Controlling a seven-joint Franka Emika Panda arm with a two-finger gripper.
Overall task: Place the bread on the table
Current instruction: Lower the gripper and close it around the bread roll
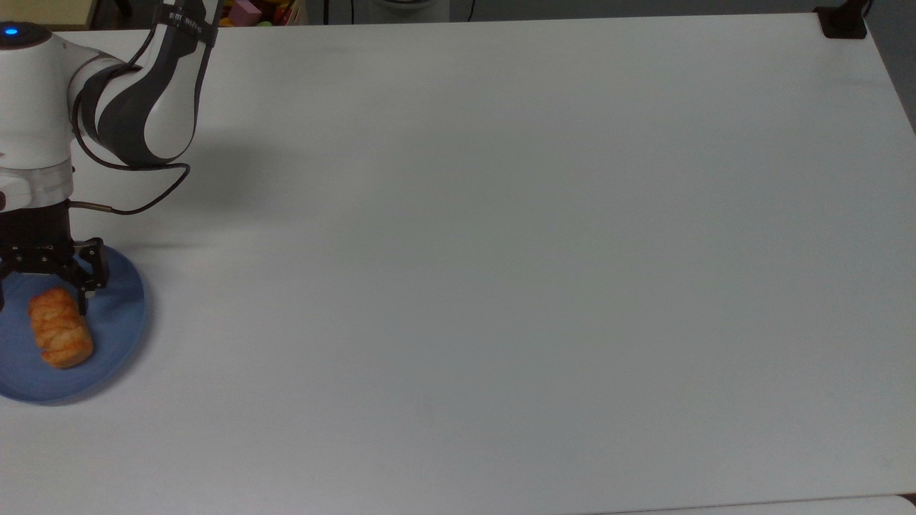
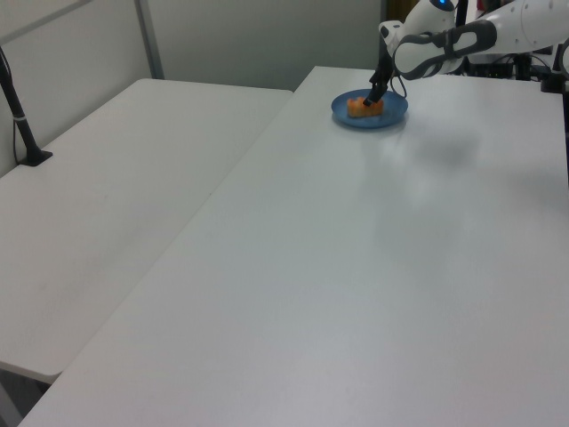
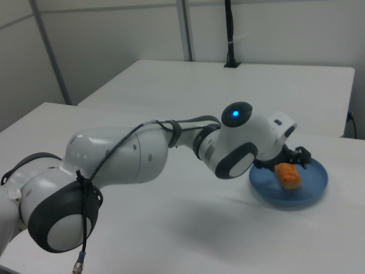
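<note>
The bread (image 1: 61, 330) is a small golden-orange ridged roll lying on a round blue plate (image 1: 114, 336) at the top view's left edge of the white table (image 1: 501, 286). My gripper (image 1: 41, 304) hangs open over the end of the bread nearest the arm, one finger (image 1: 84, 290) standing just beside it over the plate. In the left view the bread (image 2: 363, 108) and plate (image 2: 394, 112) are far back, with the gripper (image 2: 374, 94) low over them. In the right view the bread (image 3: 288, 175) lies in the plate (image 3: 311, 191), and the gripper (image 3: 289, 161) is right at its far end.
The white arm (image 3: 142, 154) reaches across the near part of the table in the right view. A black clamp (image 1: 843, 21) sits on the top view's top right corner. A second white table (image 2: 116, 205) adjoins on the left view's left, with a black post (image 2: 22, 116).
</note>
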